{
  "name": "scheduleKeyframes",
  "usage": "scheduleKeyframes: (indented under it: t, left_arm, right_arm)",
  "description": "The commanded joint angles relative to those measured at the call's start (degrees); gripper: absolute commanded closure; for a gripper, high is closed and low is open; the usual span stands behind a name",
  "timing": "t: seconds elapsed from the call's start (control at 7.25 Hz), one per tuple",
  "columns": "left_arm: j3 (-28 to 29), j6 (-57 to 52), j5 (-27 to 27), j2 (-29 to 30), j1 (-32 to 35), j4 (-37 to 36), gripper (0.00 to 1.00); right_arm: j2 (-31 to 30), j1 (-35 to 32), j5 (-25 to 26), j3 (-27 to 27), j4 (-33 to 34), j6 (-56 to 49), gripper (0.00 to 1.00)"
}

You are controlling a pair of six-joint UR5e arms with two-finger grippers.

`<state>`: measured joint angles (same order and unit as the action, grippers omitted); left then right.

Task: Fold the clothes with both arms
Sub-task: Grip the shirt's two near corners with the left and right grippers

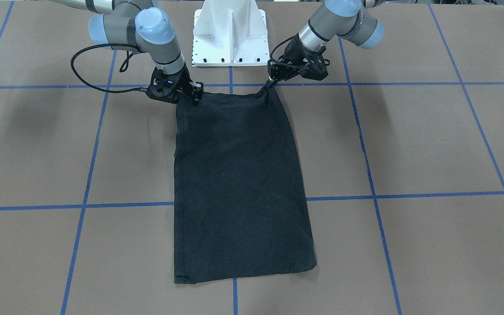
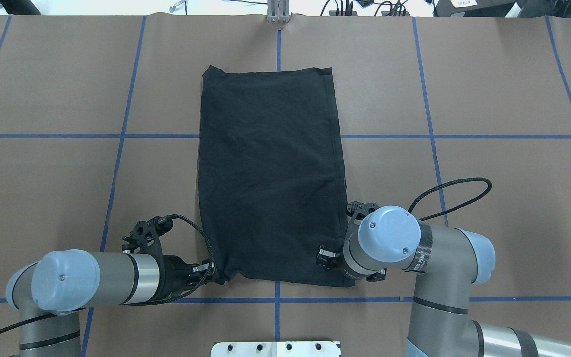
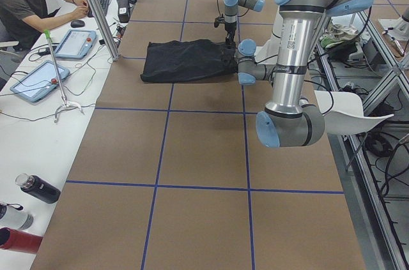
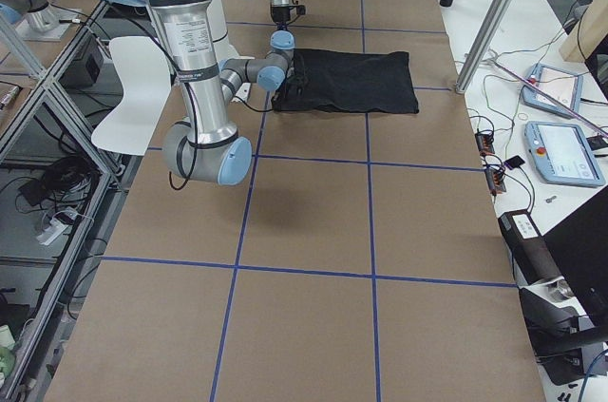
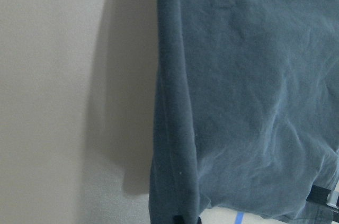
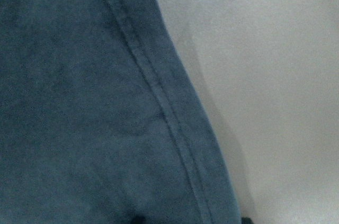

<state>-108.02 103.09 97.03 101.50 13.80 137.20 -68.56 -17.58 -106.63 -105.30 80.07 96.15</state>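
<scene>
- T-shirt (image 2: pixel 270 173): its underside lies hidden against the surface (image 2: pixel 488 89).
- Right pincer (image 2: pixel 327 259): fingertips mostly covered by its own wrist from overhead.
- Left pincer (image 2: pixel 214 274): tips blend into the black cloth.
- Wrist views: cloth cut off by the frame edges.

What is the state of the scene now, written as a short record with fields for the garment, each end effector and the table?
Garment: black T-shirt, folded into a long rectangle, plain side up, no print visible.
Position: lying on the table, long side running away from the robot.
Left end effector: at the near left corner, seems closed on it; the corner is drawn into a point.
Right end effector: at the near right corner, still open, closing on the cloth.
Far edge: free, no arm near it.
Table: brown surface with blue grid lines.
</scene>
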Motion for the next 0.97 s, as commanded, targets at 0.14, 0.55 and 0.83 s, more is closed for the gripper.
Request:
scheduleKeyframes:
  t: [0.14,0.55,0.83]
  left_arm:
    - [0.0,0.0,-0.09,0.01,0.0,0.0,1.0]
    - [0.0,0.0,-0.09,0.01,0.09,0.0,1.0]
    - [0.0,0.0,-0.09,0.01,0.09,0.0,1.0]
  right_arm:
    - [0.09,-0.09,-0.07,-0.08,-0.09,0.0,0.8]
    - [0.35,-0.44,0.02,-0.26,-0.09,0.0,1.0]
    - [0.44,-0.53,0.19,-0.43,-0.09,0.09,1.0]
